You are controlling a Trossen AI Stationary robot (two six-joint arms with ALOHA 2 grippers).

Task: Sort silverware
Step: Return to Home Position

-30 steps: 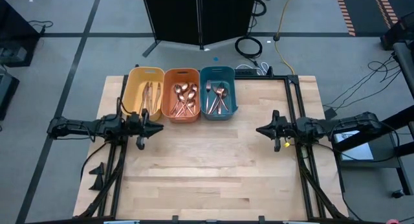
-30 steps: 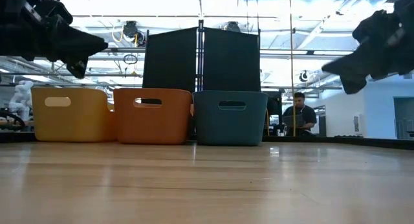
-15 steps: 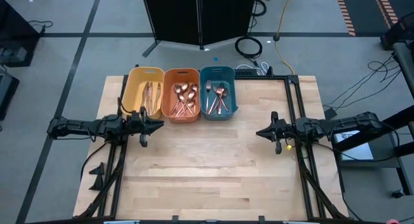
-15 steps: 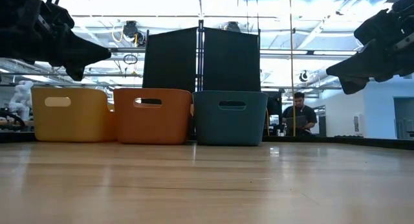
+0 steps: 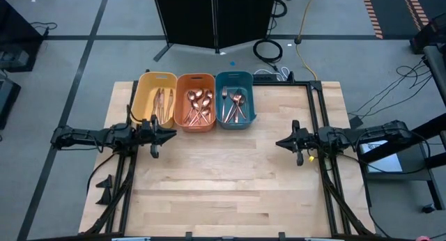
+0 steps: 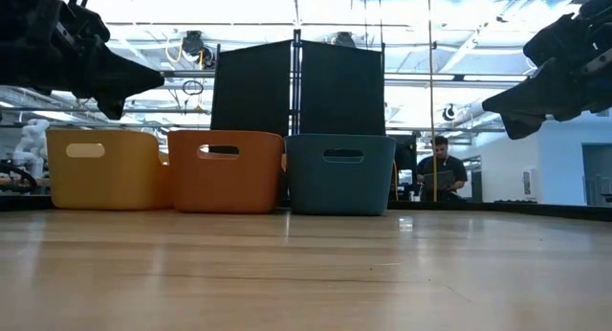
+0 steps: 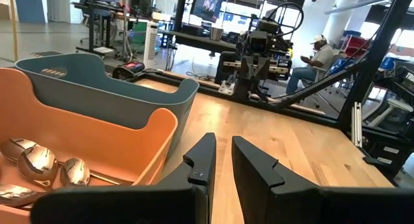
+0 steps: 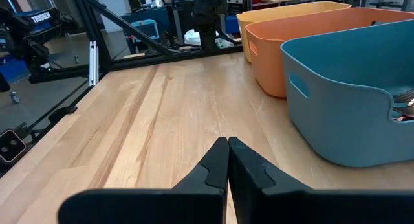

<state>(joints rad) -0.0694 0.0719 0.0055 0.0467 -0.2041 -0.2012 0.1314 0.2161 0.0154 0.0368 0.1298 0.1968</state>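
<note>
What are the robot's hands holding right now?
Nothing. The left gripper and right gripper are both empty; the silverware lies in the bins.

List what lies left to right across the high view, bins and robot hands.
Yellow plastic bin holding copper knives → orange plastic bin holding copper spoons → teal plastic bin holding copper forks → right hand. The left hand overlaps the yellow bin's span, so it is left out.

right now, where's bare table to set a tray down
The table is bare between the left gripper and right gripper to its near edge, and right of the teal bin. Crowded around the yellow bin and orange bin.
</note>
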